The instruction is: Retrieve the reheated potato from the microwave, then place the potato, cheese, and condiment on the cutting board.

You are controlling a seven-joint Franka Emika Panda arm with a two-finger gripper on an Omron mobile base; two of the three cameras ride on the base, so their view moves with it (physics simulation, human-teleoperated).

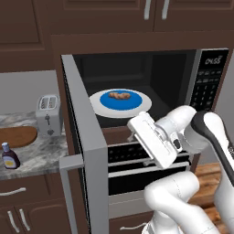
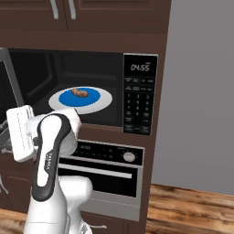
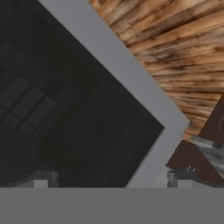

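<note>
The microwave (image 1: 137, 91) door stands open; the potato (image 1: 120, 96) lies on the blue-and-white plate (image 1: 141, 106) inside. My pincer (image 1: 133, 135) hangs just below the opening, and I cannot tell how far apart its jaws are. The condiment (image 1: 9, 156) and cutting board (image 1: 17, 136) sit on the counter (image 1: 41, 153).

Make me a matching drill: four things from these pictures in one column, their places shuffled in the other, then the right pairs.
1. potato
2. condiment bottle
3. toaster
4. cutting board

a. counter's front edge
b. left of the open microwave door
c. on the blue-and-white plate
d. flat on the counter, behind the bottle

Pairs: 1-c, 2-a, 3-b, 4-d
</note>
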